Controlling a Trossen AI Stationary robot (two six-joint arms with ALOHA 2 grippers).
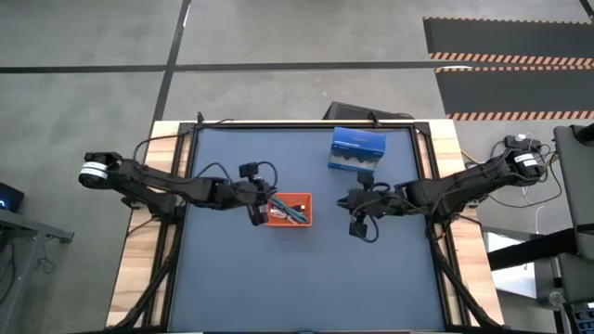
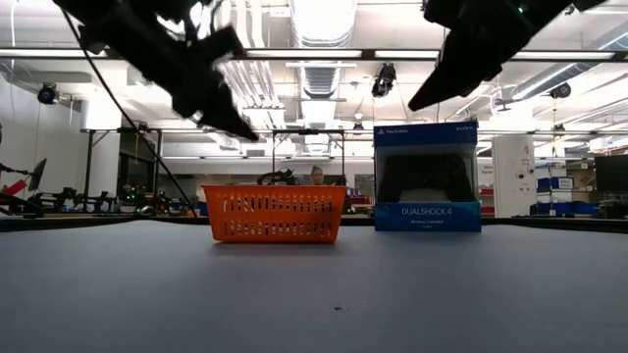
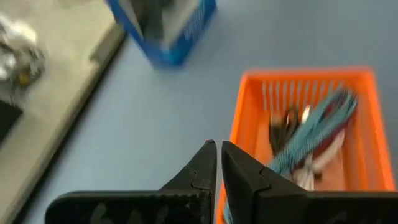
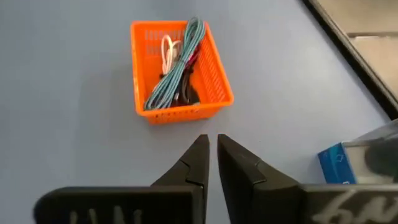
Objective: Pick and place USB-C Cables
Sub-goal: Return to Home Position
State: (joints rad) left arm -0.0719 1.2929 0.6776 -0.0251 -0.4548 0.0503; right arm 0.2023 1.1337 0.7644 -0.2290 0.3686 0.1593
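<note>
An orange tray (image 1: 306,197) stands on the blue table top, a little left of centre. In it lie the USB-C cables: a teal one (image 4: 177,68) on top, a white one (image 4: 168,50), a black one (image 4: 183,92) and a bit of pink-red (image 4: 194,59). My left gripper (image 3: 219,155) hangs shut and empty in the air over the tray's left end (image 3: 249,118). My right gripper (image 4: 212,146) hangs shut and empty above the bare table to the tray's right, pointing toward the tray.
A blue DualShock 4 box (image 1: 357,150) stands upright behind and to the right of the tray, near the far edge. In the low view both grippers (image 2: 245,129) (image 2: 417,103) are well above the tray (image 2: 277,214). Wooden rails border the table's sides.
</note>
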